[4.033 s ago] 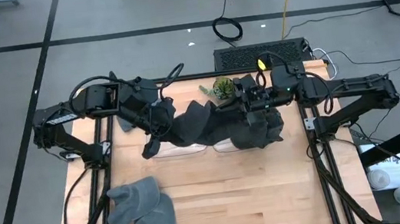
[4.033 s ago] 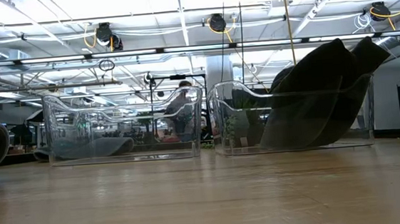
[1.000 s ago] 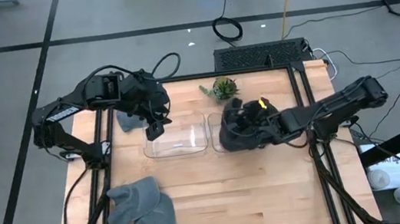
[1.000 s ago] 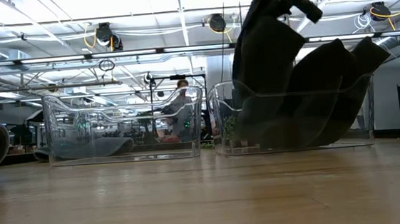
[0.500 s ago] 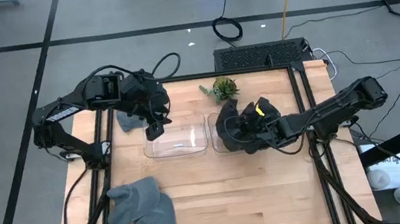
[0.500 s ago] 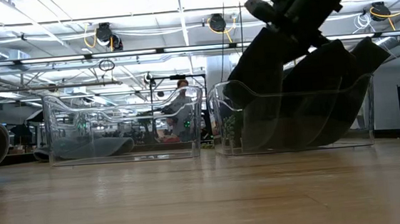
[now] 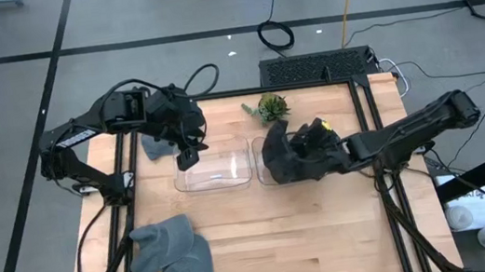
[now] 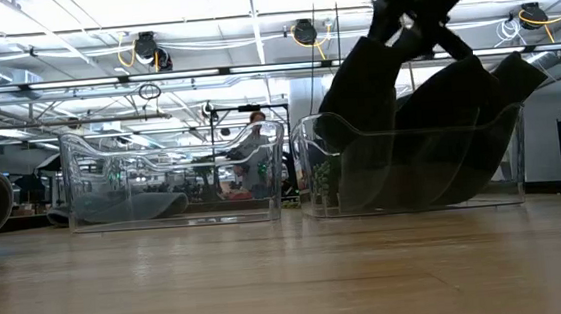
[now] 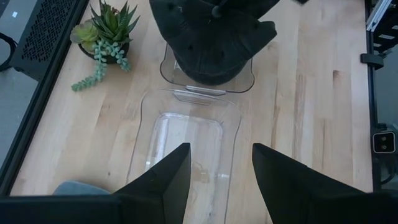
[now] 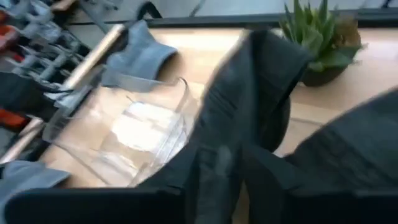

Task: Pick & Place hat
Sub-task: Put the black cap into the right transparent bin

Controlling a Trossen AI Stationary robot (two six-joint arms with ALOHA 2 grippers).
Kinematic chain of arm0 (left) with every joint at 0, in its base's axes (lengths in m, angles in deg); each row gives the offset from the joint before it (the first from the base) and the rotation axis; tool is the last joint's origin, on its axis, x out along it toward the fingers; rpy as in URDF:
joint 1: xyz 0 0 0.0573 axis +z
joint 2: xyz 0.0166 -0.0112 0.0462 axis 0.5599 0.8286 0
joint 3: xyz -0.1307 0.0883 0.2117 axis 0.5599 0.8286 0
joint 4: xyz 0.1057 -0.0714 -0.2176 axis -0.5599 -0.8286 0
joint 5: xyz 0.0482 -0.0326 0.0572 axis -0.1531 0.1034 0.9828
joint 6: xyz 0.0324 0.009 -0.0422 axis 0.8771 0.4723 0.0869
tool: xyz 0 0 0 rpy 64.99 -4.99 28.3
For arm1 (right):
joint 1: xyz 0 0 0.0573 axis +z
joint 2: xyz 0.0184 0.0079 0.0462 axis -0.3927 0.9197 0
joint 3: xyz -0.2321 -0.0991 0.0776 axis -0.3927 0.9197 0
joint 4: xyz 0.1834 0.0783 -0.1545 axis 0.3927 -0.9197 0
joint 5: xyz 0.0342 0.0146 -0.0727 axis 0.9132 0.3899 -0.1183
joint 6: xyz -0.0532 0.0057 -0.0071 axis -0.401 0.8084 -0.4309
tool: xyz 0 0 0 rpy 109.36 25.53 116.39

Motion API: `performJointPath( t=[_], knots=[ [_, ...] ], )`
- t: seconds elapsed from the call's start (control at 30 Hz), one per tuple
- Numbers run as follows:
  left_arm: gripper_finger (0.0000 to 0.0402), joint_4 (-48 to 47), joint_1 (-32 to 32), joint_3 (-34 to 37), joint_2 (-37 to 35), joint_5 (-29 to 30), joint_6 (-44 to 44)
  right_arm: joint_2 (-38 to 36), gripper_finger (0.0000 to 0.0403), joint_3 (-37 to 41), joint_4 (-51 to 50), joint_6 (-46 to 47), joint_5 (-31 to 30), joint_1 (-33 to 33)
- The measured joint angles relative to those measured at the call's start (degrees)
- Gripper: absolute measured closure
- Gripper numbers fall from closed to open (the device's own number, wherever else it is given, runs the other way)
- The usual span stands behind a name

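Nope, nothing readable anywhere in these shots. No labels, brand names, numbers or signs show up on any surface, at least none sharp enough to make out from any of the four views.

A small potted succulent (image 7: pixel 271 107) is seen at the far edge of the wooden table (image 7: pixel 265 236), just beyond two clear plastic bins. A black perforated box (image 7: pixel 316 67) and coiled cables (image 7: pixel 275 33) are set on the grey floor behind the table. Beyond the bins, a seated person (image 8: pixel 253 149) is glimpsed in the room.
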Motion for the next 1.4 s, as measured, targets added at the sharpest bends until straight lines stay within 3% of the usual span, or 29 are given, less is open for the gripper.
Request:
performJointPath(
  t=[0.17, 0.27, 0.37, 0.67, 0.93, 1.27, 1.4],
  knots=[
    [0.0220, 0.0, 0.0, 0.0, 0.0, 0.0, 0.2, -4.6, 0.0241, 0.0, 1.6, -4.1, 3.1, -0.5],
    [0.0220, 0.2, 0.0, 0.0, 0.0, 0.0, 0.8, -5.8, 0.0235, -0.1, 6.7, -7.8, 4.2, -1.4],
    [0.0220, 0.4, 0.0, 0.0, 0.0, 0.0, 0.9, -5.7, 0.0259, -0.1, 10.4, -11.1, 6.5, -3.0],
    [0.0220, 0.5, 0.0, 0.0, 0.0, 0.0, 1.5, 0.2, 0.0395, -4.0, 14.8, -19.4, 16.6, -8.0],
    [0.0220, 0.5, 0.0, 0.0, 0.0, 0.0, 1.1, 6.7, 0.0401, -12.2, 12.7, -23.7, 19.5, -10.8],
    [0.0220, 0.4, 0.0, 0.0, 0.0, -1.3, 0.7, 18.5, 0.0402, -24.0, 2.2, -34.2, 31.2, -13.0],
    [0.0220, 0.4, 0.0, 0.0, 0.0, -1.2, 0.4, 21.5, 0.0403, -25.3, -0.6, -37.7, 35.7, -14.0]
  ],
)
